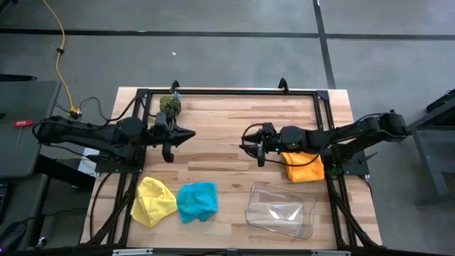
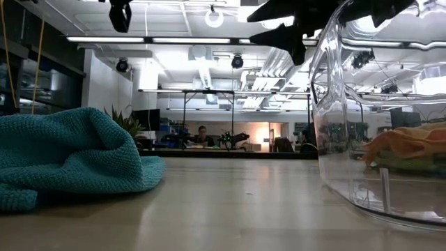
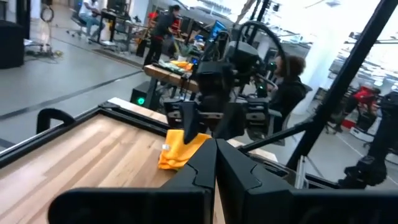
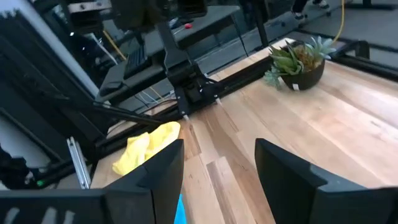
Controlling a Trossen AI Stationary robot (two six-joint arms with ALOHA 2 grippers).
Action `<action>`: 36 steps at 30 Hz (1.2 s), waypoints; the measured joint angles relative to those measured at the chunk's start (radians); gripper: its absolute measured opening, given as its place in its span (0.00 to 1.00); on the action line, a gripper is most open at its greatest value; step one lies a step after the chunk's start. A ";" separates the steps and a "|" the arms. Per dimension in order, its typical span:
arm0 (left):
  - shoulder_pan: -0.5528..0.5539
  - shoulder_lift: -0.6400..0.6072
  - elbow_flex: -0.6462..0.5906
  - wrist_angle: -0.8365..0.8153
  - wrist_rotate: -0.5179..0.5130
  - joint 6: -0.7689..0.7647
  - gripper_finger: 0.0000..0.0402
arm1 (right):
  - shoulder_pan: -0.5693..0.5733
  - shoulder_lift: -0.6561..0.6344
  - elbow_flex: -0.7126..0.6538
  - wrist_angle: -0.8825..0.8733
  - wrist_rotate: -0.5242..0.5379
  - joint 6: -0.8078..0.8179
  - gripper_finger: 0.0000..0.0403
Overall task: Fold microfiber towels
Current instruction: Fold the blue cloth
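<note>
spanning the middle of the high view, a pale wood-plank counter point(image 1: 227, 142) sits inside a black metal frame on a grey concrete floor, with a yellow cable trailing across the floor beyond the left arm. across the counter at low height the room opens into a bright workshop with ceiling light strips, benches and a person seated far back.

the left hand point(image 1: 186, 135) hangs over the far left part of the counter, its fingers pressed together and holding nothing. just behind it, by the frame's far rail, stands a small leafy plant point(image 1: 170, 104). nearer the front edge than this hand lie the yellow towel point(image 1: 153, 200) and, touching its side, the teal towel point(image 1: 197, 201), both crumpled.

the right hand point(image 1: 245, 145) hovers over the counter's middle, facing the left hand, its fingers point(image 4: 158, 171) standing apart with bare wood between them and nothing gripped. right behind it, under the arm's wrist, lies the orange towel point(image 1: 303, 167) in a loose heap. a clear plastic tray point(image 1: 281, 210) rests toward the front edge from this hand, beside the orange towel but apart from it; in the low view its wall fills the right side and the orange cloth shows through it
</note>
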 joint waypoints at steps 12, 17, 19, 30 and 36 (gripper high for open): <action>-0.007 0.163 0.175 -0.434 0.124 -0.082 0.25 | 0.003 -0.002 0.000 -0.033 -0.047 -0.005 0.47; -0.067 0.310 0.244 -0.669 0.312 0.016 0.44 | 0.003 -0.002 0.000 -0.044 -0.048 -0.005 0.47; -0.091 0.372 0.235 -0.704 0.405 0.057 0.49 | 0.003 -0.001 0.000 -0.057 -0.048 0.003 0.47; -0.234 0.684 0.077 -0.589 0.454 0.151 0.51 | 0.003 -0.001 0.000 -0.121 -0.047 0.045 0.47; -0.278 0.741 0.060 -0.565 0.381 0.105 0.46 | 0.003 -0.001 0.000 -0.133 -0.047 0.039 0.47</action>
